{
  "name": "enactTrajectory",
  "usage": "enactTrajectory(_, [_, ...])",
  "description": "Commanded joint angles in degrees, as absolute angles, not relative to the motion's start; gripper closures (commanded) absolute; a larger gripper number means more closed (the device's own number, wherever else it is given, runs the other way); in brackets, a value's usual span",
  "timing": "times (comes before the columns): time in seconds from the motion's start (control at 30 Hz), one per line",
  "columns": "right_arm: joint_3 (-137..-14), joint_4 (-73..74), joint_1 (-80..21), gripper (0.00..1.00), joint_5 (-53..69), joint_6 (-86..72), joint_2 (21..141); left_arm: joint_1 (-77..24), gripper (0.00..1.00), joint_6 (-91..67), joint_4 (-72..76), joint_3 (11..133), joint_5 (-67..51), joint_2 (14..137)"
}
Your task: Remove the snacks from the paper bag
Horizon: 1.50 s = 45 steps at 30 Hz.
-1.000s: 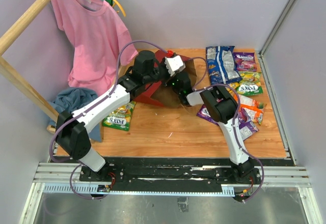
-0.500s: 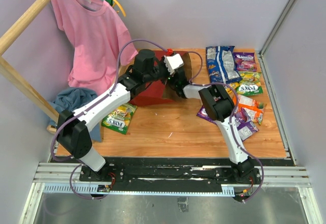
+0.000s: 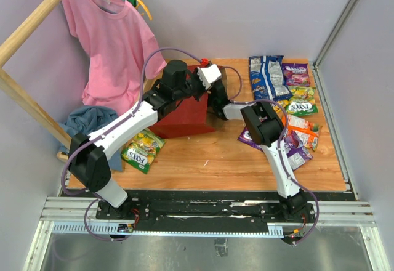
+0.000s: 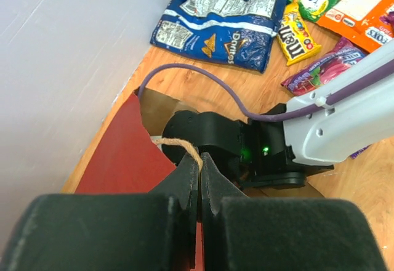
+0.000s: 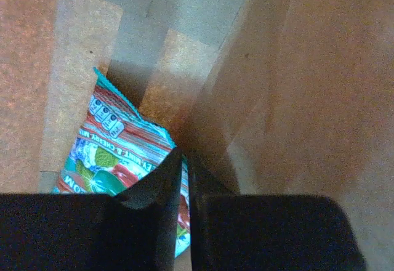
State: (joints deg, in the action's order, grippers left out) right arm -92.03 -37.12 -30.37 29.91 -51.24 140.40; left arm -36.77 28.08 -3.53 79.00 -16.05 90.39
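Top external view: where does the paper bag (image 3: 181, 120) stand?
— On the desk (image 3: 209, 160), left of centre, red side showing, the right arm's wrist reaching into its mouth.
— State of the left claw (image 4: 200, 160)?
— Clenched on the bag's twisted handle (image 4: 175, 143), at the rim.
— And the right claw (image 5: 184, 160)?
— Inside the bag, pinched on the edge of a teal candy packet (image 5: 117, 154) lying on the kraft lining.
— Other snacks?
— Doritos bag (image 3: 265, 77) and mixed packets (image 3: 298, 123) far right; green Fox's packet (image 3: 141, 149) near the bag's left.

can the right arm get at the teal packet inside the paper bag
Likely yes: right gripper is inside the paper bag, shut on the edge of the teal packet; the left gripper pinches the handle.
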Motion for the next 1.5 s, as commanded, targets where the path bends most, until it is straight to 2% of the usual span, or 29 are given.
enactTrajectory(0.0, [-90.5, -43.9, -28.6, 0.99, 39.1, -58.9, 140.8, -36.9, 0.99, 28.7, 1.1, 76.8, -13.0, 88.4])
enactTrajectory(0.3, [-72.6, -55.5, -27.5, 0.99, 34.3, -58.8, 126.2, -35.8, 0.99, 29.7, 5.2, 78.0, -3.6, 90.1])
enactTrajectory(0.6, [-58.6, -58.7, -26.7, 0.99, 26.5, -55.7, 109.9, -34.0, 1.00, 29.8, 7.8, 81.5, 2.8, 95.6])
enactTrajectory(0.77, [-51.4, -54.5, -26.0, 0.99, 18.7, -50.3, 100.0, -32.2, 0.99, 30.1, 8.5, 85.6, 2.9, 98.0])
enactTrajectory(0.97, [-47.8, -48.0, -26.0, 0.99, 14.0, -45.0, 91.9, -31.6, 1.00, 30.8, 5.2, 94.9, 0.6, 104.0])
enactTrajectory(1.17, [-49.3, -37.8, -27.0, 0.99, 11.8, -45.9, 92.5, -31.6, 0.99, 29.3, 2.7, 102.3, -7.3, 110.2])
enactTrajectory(1.47, [-46.2, -40.5, -29.1, 0.99, 12.5, -49.0, 92.2, -31.7, 1.00, 27.9, -5.9, 117.2, -20.2, 120.6])
